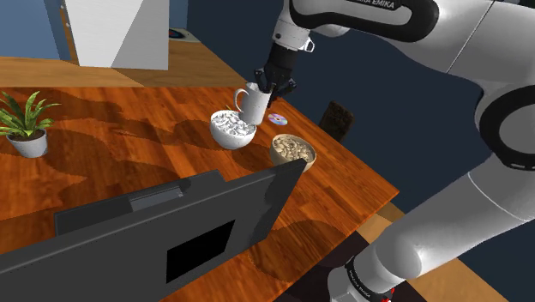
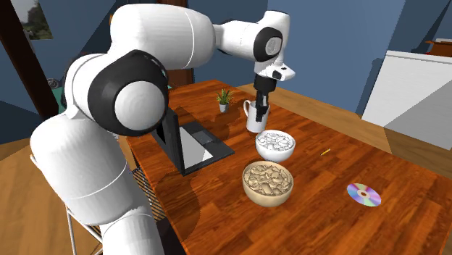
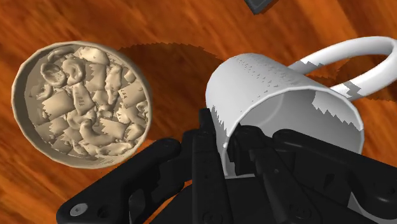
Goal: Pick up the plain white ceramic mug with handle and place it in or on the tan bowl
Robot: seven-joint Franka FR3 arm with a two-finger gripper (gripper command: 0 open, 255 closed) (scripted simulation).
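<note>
A white mug (image 1: pixel 249 103) with a loop handle hangs above the wooden table (image 1: pixel 129 163), a little tilted. My black gripper (image 1: pixel 273 86) is shut on its rim, one finger inside the wall and one outside, as the wrist view shows (image 3: pixel 232 143). In the second exterior view the mug (image 2: pixel 255 116) hangs from the gripper (image 2: pixel 261 100) behind the two bowls. The tan bowl (image 1: pixel 293 151) (image 2: pixel 268 182), full of beige lumps, stands on the table. In the wrist view the tan bowl (image 3: pixel 83 105) lies off to one side of the mug (image 3: pixel 273 95), not beneath it.
A white bowl (image 1: pixel 233 129) (image 2: pixel 276 145) with pale filling stands just under and beside the mug. A shiny disc (image 1: pixel 276 118) (image 2: pixel 363 194), a small yellowish piece (image 1: pixel 337 118), a potted plant (image 1: pixel 26 124) and an open laptop (image 1: pixel 171 232) also share the table.
</note>
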